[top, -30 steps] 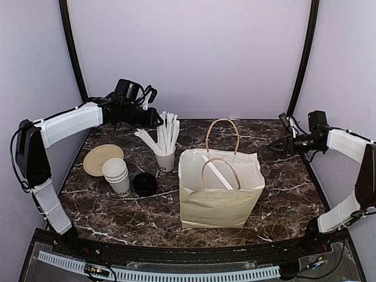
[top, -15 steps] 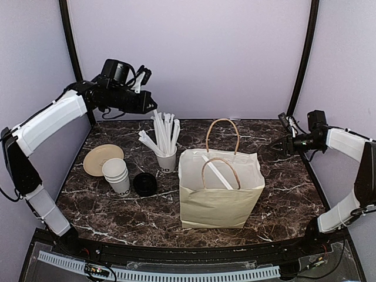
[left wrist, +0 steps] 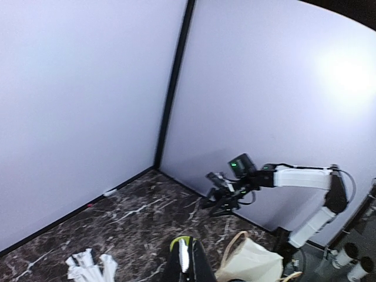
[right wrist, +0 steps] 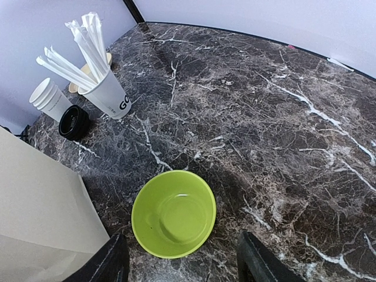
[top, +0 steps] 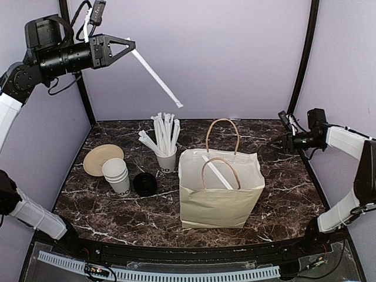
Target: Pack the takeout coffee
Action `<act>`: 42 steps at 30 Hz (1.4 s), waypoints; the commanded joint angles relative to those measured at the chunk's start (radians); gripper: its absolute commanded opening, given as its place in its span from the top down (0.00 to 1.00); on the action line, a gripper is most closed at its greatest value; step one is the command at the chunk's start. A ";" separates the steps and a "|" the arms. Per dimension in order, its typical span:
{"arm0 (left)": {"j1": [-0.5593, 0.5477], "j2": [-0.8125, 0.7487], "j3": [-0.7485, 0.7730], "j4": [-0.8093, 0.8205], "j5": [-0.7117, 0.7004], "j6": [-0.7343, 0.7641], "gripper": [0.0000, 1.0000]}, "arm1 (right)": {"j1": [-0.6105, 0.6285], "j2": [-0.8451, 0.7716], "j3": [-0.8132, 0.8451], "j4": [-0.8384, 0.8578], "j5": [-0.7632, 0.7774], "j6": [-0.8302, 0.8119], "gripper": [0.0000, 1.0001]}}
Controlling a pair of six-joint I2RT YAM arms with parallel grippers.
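Note:
No lidded coffee cup shows in any view. My left gripper is raised high at the back left, shut on a white wrapped straw that slants down to the right. In the left wrist view the fingers pinch that straw. The open paper bag stands mid-table with one straw inside it. My right gripper hovers at the back right, open and empty. In its wrist view, the right gripper has its jaws spread either side of a green bowl on the table.
A white cup of straws stands left of the bag. A stack of lidless cups, a black lid and a tan plate sit at the left. The walls are close behind and beside the table.
My left arm has risen and swung up to the left, lifting one straw out of the cup of straws. The right arm has not moved.

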 commanded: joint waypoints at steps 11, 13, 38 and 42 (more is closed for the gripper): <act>-0.217 0.095 -0.174 0.243 0.317 -0.137 1.00 | -0.002 -0.038 0.006 0.003 0.015 -0.008 0.38; -0.249 0.121 -0.206 0.276 0.306 -0.145 1.00 | -0.002 -0.043 0.006 0.006 0.013 -0.004 0.38; -0.308 0.043 -0.376 0.198 -0.680 0.242 0.14 | -0.007 -0.194 0.304 -0.064 0.350 0.192 0.02; -0.230 -0.054 -0.516 0.294 -0.784 0.195 0.08 | -0.007 -0.245 0.322 0.053 0.482 0.359 0.01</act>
